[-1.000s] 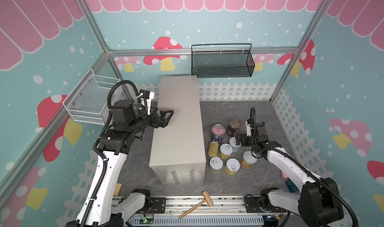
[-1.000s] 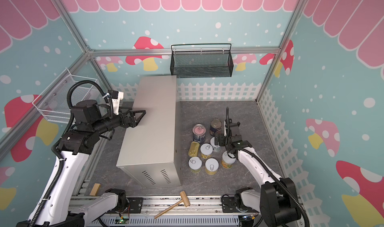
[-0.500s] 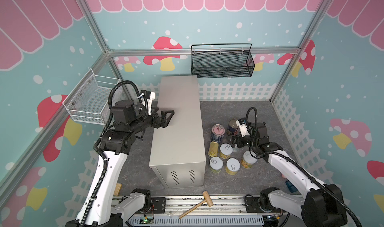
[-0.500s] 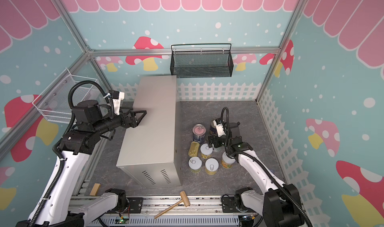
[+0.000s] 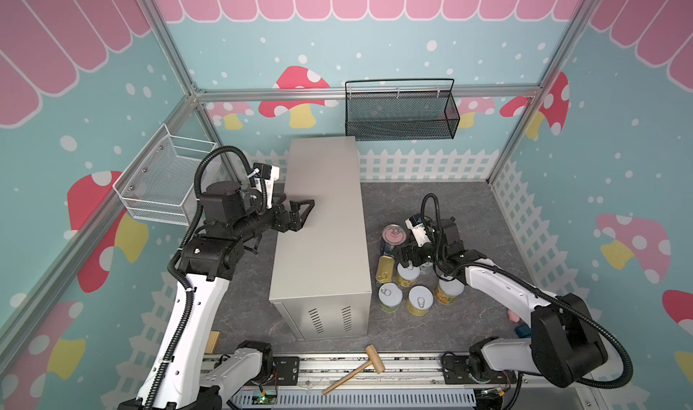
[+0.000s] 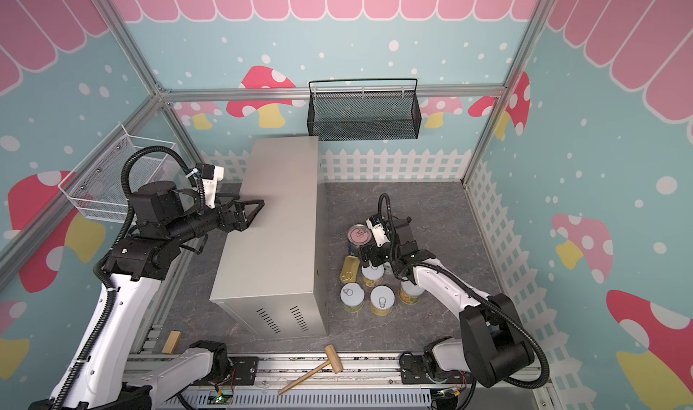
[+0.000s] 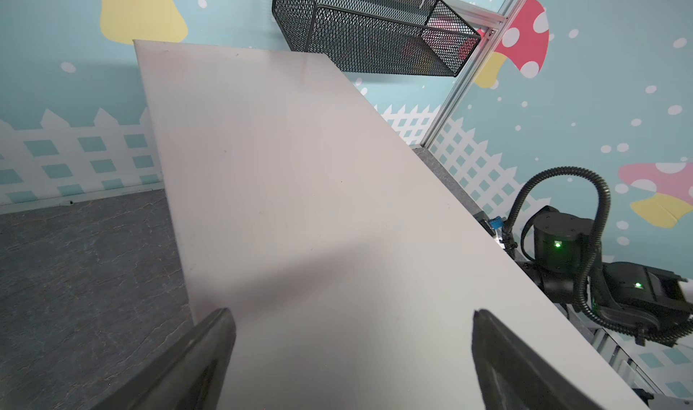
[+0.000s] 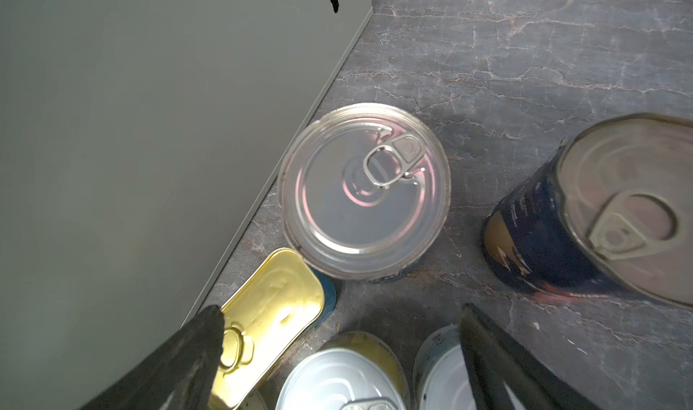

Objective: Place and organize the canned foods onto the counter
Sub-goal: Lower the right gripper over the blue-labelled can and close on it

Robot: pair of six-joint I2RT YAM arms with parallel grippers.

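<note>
In the right wrist view the right gripper [image 8: 339, 310] hangs over the canned foods [image 8: 365, 190], jaws wide apart, maybe to grab the tall can with the pinkish lid. They sit on the floor [image 8: 525, 70] beside the counter [image 5: 322, 220]; the left gripper [image 5: 307, 214] hovers above it, jaws apart.

Nothing legible anywhere; print on the navy can [image 8: 525, 232] is blurred.

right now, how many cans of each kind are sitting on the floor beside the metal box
tall blue-labelled cans: 2
short cans: 5
flat gold tin: 1
total: 8
</note>
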